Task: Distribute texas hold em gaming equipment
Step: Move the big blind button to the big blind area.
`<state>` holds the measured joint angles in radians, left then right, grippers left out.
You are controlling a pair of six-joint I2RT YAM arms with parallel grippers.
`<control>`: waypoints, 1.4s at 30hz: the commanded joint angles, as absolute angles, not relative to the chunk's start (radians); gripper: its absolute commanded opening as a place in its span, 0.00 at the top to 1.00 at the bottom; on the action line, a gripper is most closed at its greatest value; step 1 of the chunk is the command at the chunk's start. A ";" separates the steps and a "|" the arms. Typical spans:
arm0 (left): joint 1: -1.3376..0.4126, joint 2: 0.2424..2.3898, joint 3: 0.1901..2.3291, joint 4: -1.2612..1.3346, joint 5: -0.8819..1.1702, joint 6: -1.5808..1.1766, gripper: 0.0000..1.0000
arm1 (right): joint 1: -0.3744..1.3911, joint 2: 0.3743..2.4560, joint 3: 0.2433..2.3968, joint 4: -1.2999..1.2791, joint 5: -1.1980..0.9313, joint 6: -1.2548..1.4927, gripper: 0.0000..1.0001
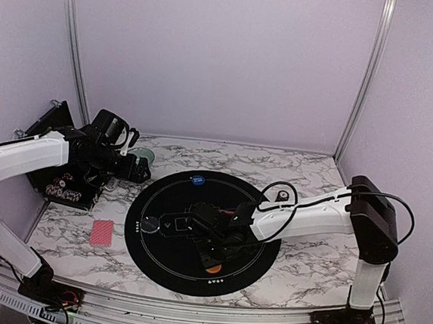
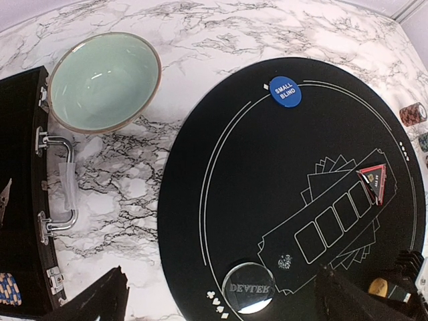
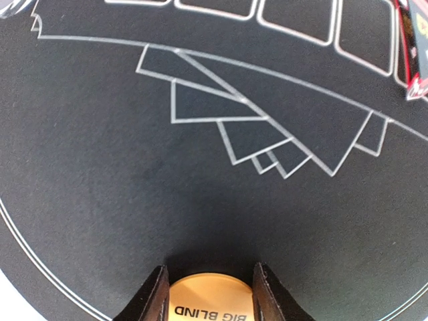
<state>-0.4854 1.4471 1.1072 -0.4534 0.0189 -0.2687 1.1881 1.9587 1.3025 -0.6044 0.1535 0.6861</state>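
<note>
Right gripper (image 3: 208,289) is clamped on the orange BIG BLIND disc (image 3: 210,302), at 6 o'clock on the black mat (image 1: 155,259); lettering reads only in the right wrist view. Left gripper (image 1: 135,168) jaws wide, holding nothing, at 10 o'clock off the mat. Blue SMALL BLIND disc (image 2: 285,91) at 12. Red triangle marker (image 2: 374,182) is clear from the left wrist, not from the top. Red-backed card (image 1: 101,232) shows only in the top view, 9 o'clock off the mat.

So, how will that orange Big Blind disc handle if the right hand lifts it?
The orange Big Blind disc looks flat and rigid, probably light. Pinched by its rim in the right hand, it could slip or roll.
</note>
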 commanded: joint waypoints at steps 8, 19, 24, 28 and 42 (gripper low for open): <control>-0.481 1.456 1.093 -0.443 0.031 -0.270 0.01 | 1.241 1.948 1.256 -0.672 0.045 0.749 0.60; -0.482 1.466 1.099 -0.443 0.037 -0.270 0.01 | 1.243 1.938 1.275 -0.698 0.083 0.746 0.59; -0.481 1.467 1.097 -0.444 0.035 -0.273 0.01 | 1.230 1.955 1.343 -0.738 0.147 0.719 0.58; -0.482 1.468 1.100 -0.445 0.034 -0.270 0.01 | 1.190 1.934 1.383 -0.736 0.183 0.687 0.55; -0.477 1.463 1.106 -0.445 0.019 -0.265 0.01 | 0.965 1.982 1.569 -0.661 0.262 0.440 0.48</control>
